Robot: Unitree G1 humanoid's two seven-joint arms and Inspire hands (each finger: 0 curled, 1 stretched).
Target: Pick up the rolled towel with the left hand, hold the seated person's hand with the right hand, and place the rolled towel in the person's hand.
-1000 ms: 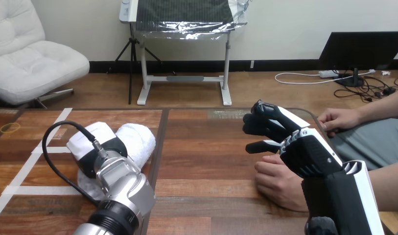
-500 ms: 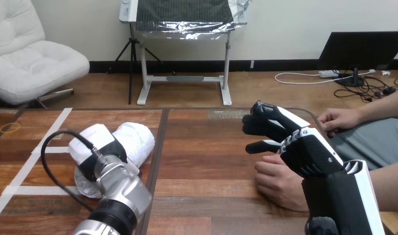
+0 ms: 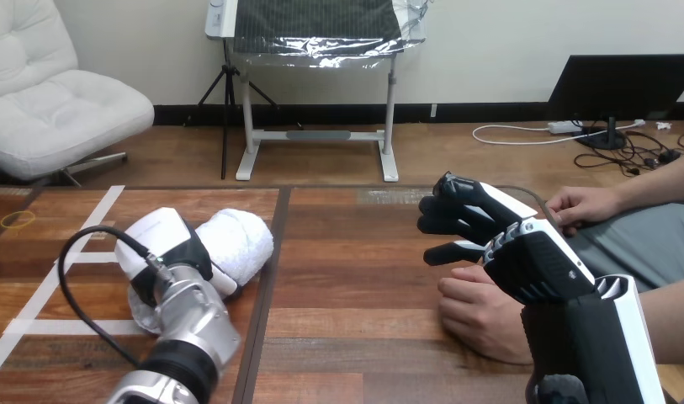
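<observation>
The white rolled towel [image 3: 240, 240] lies on the left half of the wooden table [image 3: 347, 278]. My left hand [image 3: 163, 244] sits over its near end, white back towards me, a black finger curled round the roll. My right hand [image 3: 469, 220] hovers at the right with its fingers curled and nothing in them, the thumb pointing left. The person's hand [image 3: 479, 313], a loose fist, rests on the table just under and behind that hand; I cannot tell whether the two touch. The person's other hand [image 3: 580, 206] rests at the table's right edge.
White tape lines [image 3: 87, 233] cross the table's left part. A small yellow ring [image 3: 17, 220] lies near the far left edge. A dark seam [image 3: 271, 261] runs down the table's middle. The person's forearm [image 3: 670, 316] comes in from the right.
My left forearm has swung to the left and lower in the view, and the hand with the towel has turned slightly with it. The right hand and the person's hands have kept still.
</observation>
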